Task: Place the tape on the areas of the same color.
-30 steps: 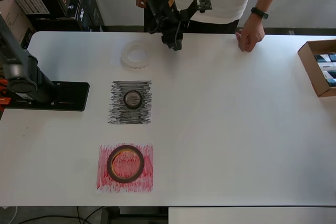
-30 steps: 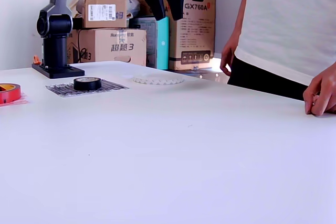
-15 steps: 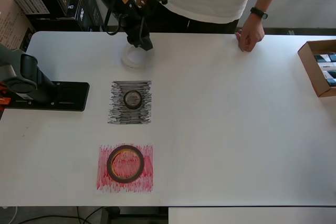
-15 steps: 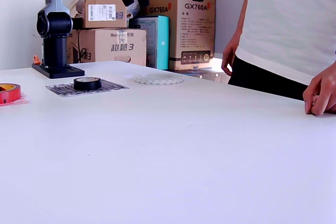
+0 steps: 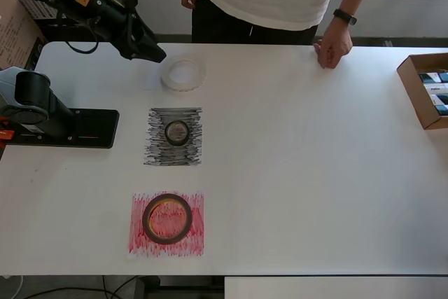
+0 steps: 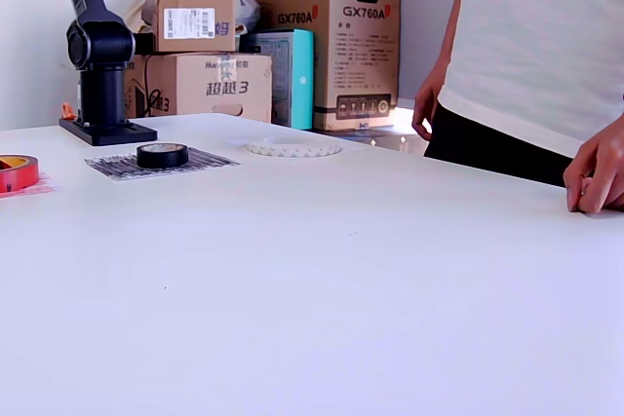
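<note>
My gripper hangs above the table, holding nothing; my fingers stand part open. The white tape lies flat, hole upward, beside the black patch.

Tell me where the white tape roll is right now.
In the overhead view the white tape roll lies flat near the table's far edge, just above the black patch, with the gripper to its left.

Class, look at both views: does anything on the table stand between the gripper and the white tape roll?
Nothing visible does. The gripper hangs above the table, just to the overhead view's left of the white tape roll, with only bare tabletop between them. The black roll and red-brown roll lie on their patches, out of the way.
</note>
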Tool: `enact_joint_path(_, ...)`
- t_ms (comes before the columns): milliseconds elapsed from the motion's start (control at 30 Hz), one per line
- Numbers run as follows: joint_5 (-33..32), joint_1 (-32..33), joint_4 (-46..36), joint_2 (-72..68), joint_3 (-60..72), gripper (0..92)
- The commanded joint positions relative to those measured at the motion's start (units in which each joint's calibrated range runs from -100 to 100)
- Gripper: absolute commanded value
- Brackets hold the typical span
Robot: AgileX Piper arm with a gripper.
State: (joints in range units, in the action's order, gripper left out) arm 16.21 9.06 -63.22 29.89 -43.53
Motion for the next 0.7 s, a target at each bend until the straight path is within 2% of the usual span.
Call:
enact_joint_path(0, 5.31, -2.65, 3.7, 15.01, -8.4, 47.5)
enact_joint_path(267, 8.75, -6.6, 4.97, 32.97, -18.04, 36.2)
enact_joint_path(500, 8.75, -6.21, 4.97, 46.82, -25.21, 25.1)
enact_joint_path(667, 8.75, -6.13, 5.73, 50.84, -28.39, 20.6)
